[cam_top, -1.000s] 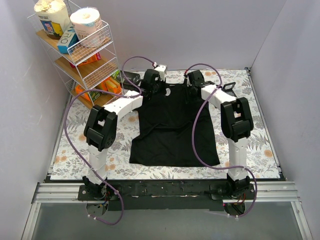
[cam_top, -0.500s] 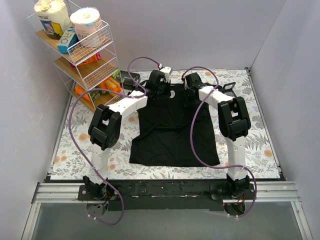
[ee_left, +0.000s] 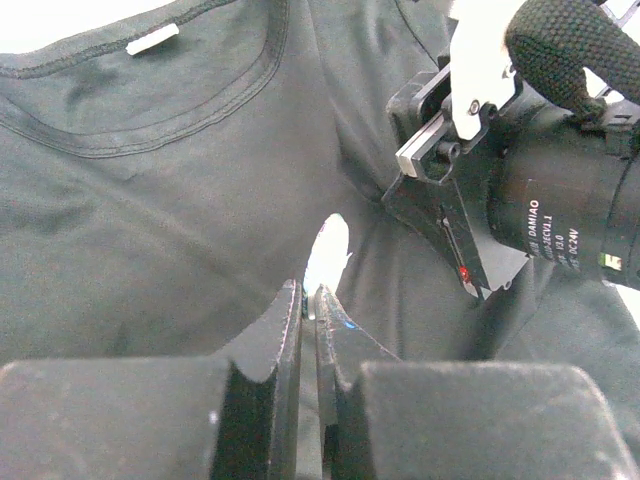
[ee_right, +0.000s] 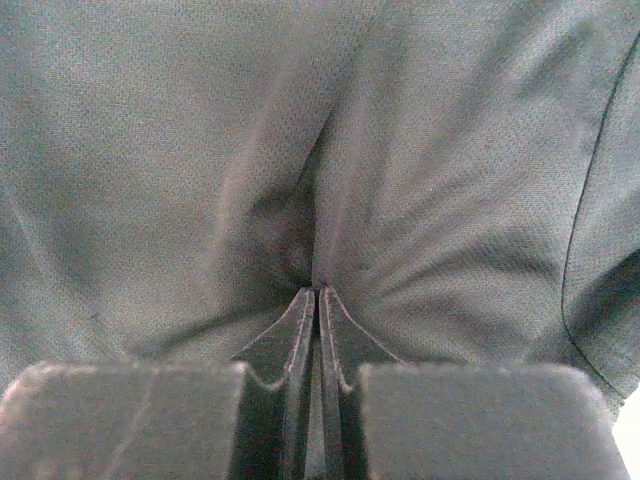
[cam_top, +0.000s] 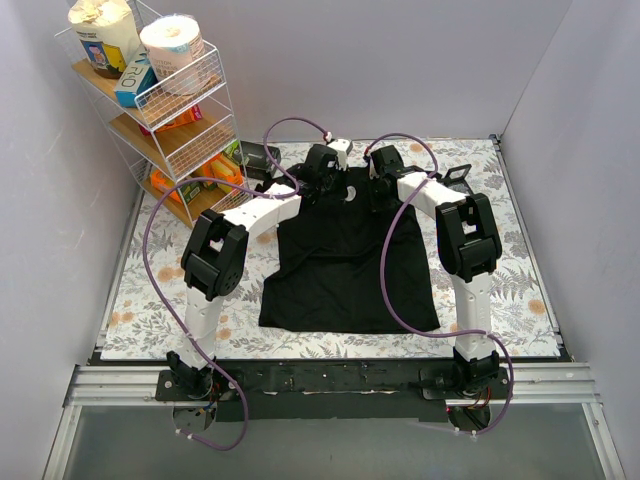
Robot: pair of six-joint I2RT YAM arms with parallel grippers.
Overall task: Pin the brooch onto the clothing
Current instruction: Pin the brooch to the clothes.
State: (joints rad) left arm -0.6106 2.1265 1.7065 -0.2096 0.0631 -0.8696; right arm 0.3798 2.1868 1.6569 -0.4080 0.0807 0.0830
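Note:
The clothing, a black T-shirt, lies flat on the floral mat with its collar toward the far side and a pale label inside it. My left gripper is shut on the brooch, a small bright silvery piece sticking out past the fingertips just above the chest fabric. My right gripper is shut on a pinched fold of the shirt, with creases radiating from the tips. In the left wrist view the right gripper's body sits close by on the right. In the top view both grippers meet near the collar.
A wire shelf rack with boxes and paper rolls stands at the back left. A small black box lies beside it, and another black frame sits at the back right. The floral mat borders the shirt.
My right gripper has closed onto a fold of the shirt. The left arm has moved right and slightly lower with the brooch.

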